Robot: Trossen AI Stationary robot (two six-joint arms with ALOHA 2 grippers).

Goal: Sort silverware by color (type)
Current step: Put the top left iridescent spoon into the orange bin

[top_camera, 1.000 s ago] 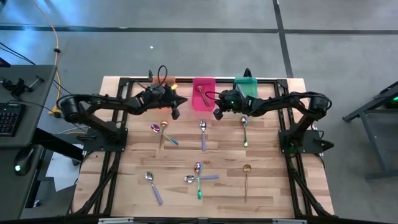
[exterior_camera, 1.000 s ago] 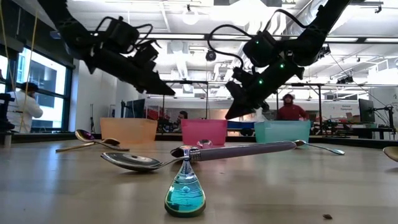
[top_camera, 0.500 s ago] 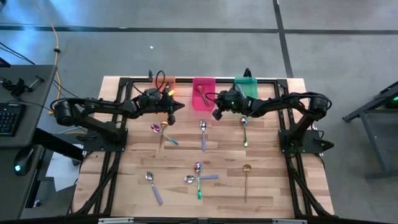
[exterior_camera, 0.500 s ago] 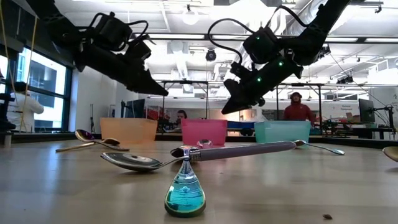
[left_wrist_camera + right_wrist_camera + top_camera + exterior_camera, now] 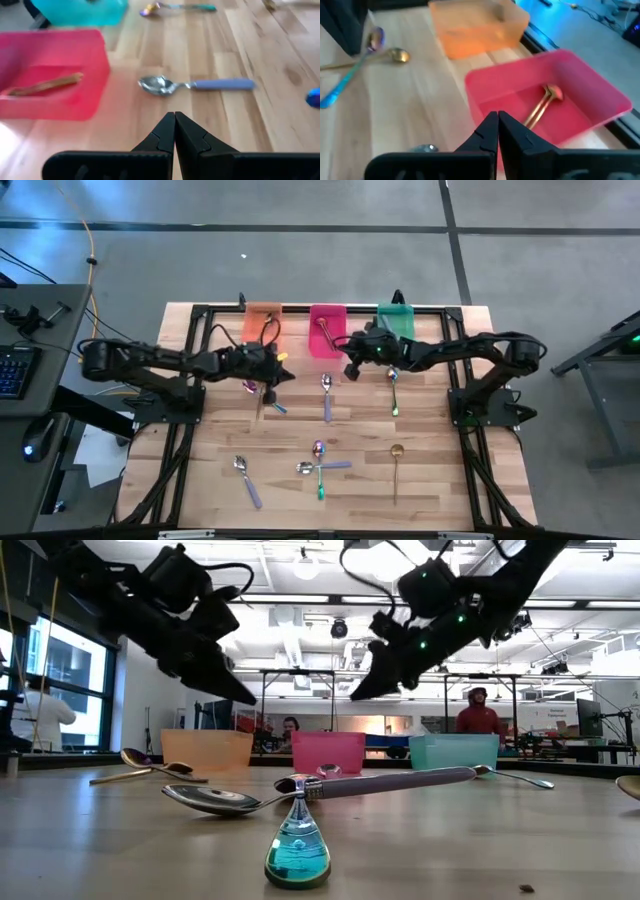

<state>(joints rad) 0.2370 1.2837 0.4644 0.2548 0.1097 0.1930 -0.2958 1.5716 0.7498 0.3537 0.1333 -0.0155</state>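
The left gripper (image 5: 281,376), fingers pressed together and empty, hangs in the high view just at three o'clock of a crossed pair of spoons, one gold (image 5: 263,387) and one iridescent with a blue handle (image 5: 262,396); the right gripper (image 5: 350,367), equally closed and empty, hovers at five o'clock of the pink translucent plastic bin (image 5: 326,315). On the pale wooden table (image 5: 200,470) I count eight loose spoons here: that pair, a silver spoon with a lilac handle (image 5: 326,395), a green-handled one (image 5: 394,390), a silver purple-handled one (image 5: 245,479), another crossed pair (image 5: 319,465) and a lone gold spoon (image 5: 396,470). Three bins stand at twelve o'clock: orange (image 5: 264,317), pink, green (image 5: 396,315). In the low view both arms hang above the table, and a silver bowl (image 5: 215,799) and a blue-green handle tip (image 5: 298,852) lie nearest. The left wrist view shows its closed fingertips (image 5: 174,131) short of the lilac-handled spoon (image 5: 195,85), the pink bin (image 5: 50,75) holding two copper spoons (image 5: 47,84). The right wrist view shows its closed fingertips (image 5: 496,132) before the pink bin (image 5: 560,107) with those copper spoons (image 5: 543,104). These spoons look light, stiff and slippery, lying flat; I judge the handle's middle the best hold, with a single spoon easier than a crossed one.
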